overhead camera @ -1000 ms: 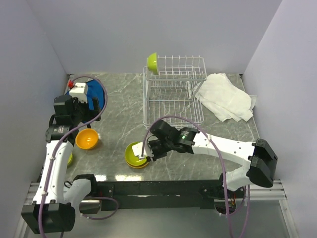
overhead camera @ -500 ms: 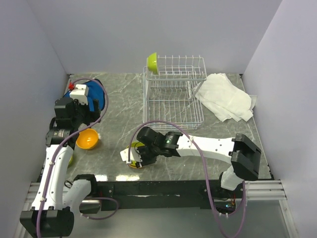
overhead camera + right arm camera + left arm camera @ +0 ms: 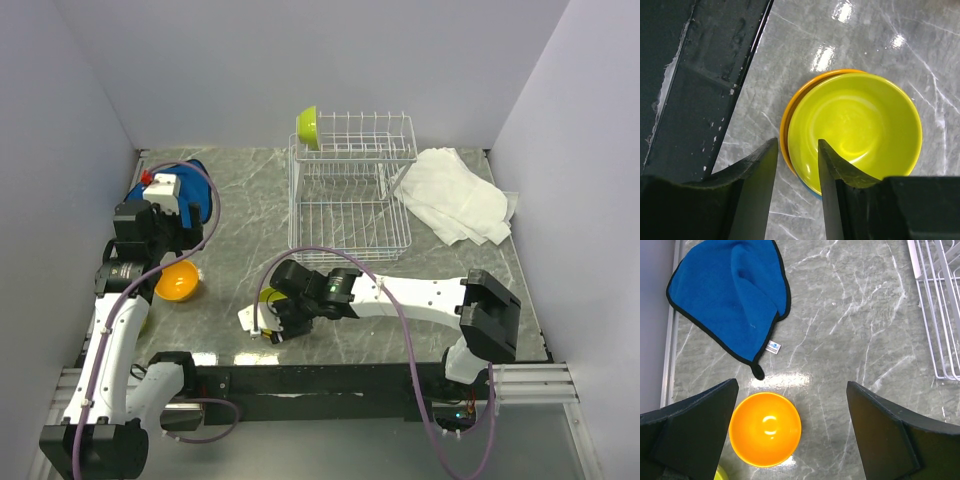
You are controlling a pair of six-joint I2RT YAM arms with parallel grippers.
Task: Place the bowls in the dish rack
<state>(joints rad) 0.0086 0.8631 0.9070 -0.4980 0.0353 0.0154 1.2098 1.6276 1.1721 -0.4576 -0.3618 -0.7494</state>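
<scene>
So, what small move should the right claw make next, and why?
Probably lower a little and close on the rim of the lime green bowl: the right claw is open, its jaws straddle that rim, and nothing is gripped yet.

Three lime green bowls (image 3: 307, 126) (image 3: 855, 130) (image 3: 721, 474). Two orange bowls (image 3: 765, 429) (image 3: 786, 127). One blue bowl (image 3: 811, 192), only an edge showing. One dish rack (image 3: 350, 215). One blue cloth (image 3: 732, 295). One white cloth (image 3: 455, 195).
</scene>
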